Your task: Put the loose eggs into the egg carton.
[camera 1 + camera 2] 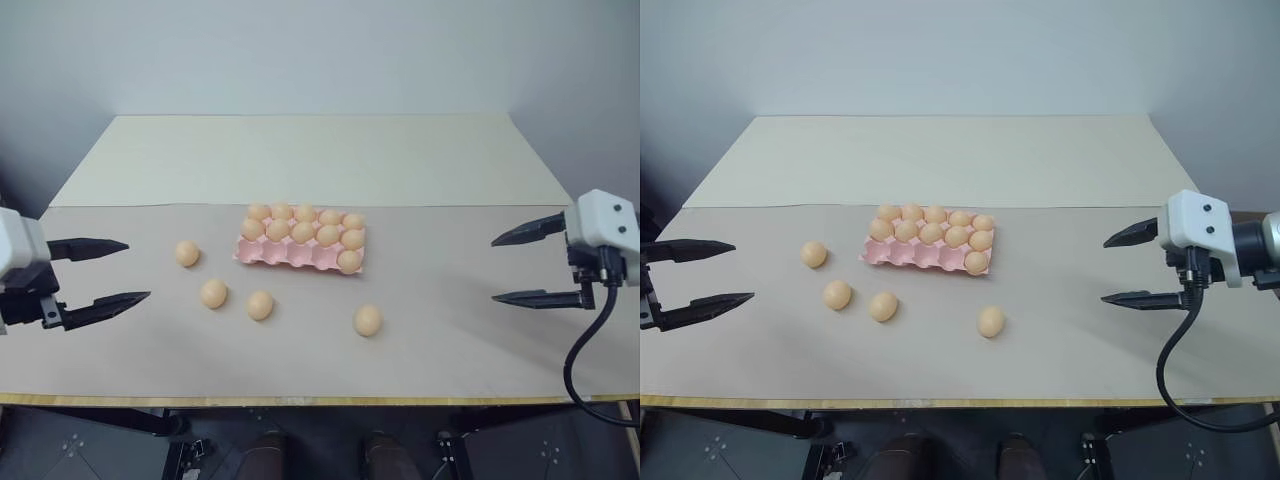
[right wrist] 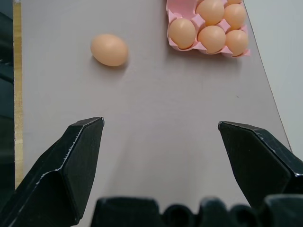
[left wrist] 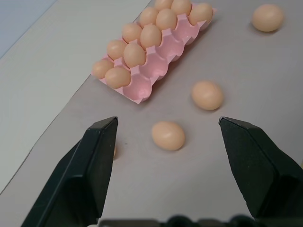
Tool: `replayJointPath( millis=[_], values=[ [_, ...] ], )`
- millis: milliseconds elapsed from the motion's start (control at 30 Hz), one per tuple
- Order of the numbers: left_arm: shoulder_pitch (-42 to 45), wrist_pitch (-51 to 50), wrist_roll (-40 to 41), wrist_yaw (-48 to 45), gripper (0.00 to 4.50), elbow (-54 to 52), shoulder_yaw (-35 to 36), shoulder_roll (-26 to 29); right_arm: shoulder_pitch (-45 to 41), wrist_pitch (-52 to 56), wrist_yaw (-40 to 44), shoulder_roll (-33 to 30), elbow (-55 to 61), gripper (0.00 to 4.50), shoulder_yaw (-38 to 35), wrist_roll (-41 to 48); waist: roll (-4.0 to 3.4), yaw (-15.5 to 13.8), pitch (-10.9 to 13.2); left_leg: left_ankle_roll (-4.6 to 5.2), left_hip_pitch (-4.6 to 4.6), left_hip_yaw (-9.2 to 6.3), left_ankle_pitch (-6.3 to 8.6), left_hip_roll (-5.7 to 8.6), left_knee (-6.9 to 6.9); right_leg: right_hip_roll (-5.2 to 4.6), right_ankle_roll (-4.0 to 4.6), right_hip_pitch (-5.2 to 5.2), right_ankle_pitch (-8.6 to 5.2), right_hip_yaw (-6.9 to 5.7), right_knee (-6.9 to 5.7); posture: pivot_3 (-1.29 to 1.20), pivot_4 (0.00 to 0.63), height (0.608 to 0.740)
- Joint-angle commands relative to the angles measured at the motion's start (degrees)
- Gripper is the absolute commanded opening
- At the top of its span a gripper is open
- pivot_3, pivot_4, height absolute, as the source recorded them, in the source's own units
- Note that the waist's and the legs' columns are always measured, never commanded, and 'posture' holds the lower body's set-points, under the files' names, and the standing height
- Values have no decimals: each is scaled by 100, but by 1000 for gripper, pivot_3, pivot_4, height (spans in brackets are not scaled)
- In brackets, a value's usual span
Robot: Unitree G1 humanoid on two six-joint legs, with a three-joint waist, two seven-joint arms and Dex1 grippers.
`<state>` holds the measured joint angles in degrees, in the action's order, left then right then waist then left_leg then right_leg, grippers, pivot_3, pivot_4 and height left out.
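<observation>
Loose eggs: three lie nearer my left pincer (image 1: 110, 272), one egg (image 1: 367, 320) nearer my right pincer (image 1: 520, 266) — both pincers wide open, empty; egg carton (image 1: 290, 254) between.

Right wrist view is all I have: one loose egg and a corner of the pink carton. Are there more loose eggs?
Observer: Yes. Four loose eggs lie on the table; the other three are to the robot's left of yours.
Operator: Is there room in the carton?
Observer: The egg carton has four empty cups, all in its near row.
Operator: And the left end effector?
Observer: The left end effector is open, holds nothing and is clear of every egg.
</observation>
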<state>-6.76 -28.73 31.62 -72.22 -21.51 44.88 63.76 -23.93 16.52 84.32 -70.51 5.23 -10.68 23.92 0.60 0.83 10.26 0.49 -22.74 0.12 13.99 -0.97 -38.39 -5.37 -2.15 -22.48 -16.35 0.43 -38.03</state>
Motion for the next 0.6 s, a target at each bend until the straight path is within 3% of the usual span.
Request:
replayJointPath(
  millis=[33, 600],
  values=[
    [-14, -149, 26, 12, 3703, -36, 175, 119, -150, 12, -18, -63, 53, 4500, -127, 97, 0, 0, 0, 0, 0, 0, 0, 0, 0, 0, 0, 0, 0, 0, 0, 0, 150, 740],
    [362, -11, 179, 58, 3703, -145, -184, 59, -82, 243, -265, 37, 238, 4500, -93, 133, 0, -1, 0, 0, 0, 1, 0, 0, 0, 0, 0, -1, 0, 1, -1, 0, 150, 740]
  ],
)
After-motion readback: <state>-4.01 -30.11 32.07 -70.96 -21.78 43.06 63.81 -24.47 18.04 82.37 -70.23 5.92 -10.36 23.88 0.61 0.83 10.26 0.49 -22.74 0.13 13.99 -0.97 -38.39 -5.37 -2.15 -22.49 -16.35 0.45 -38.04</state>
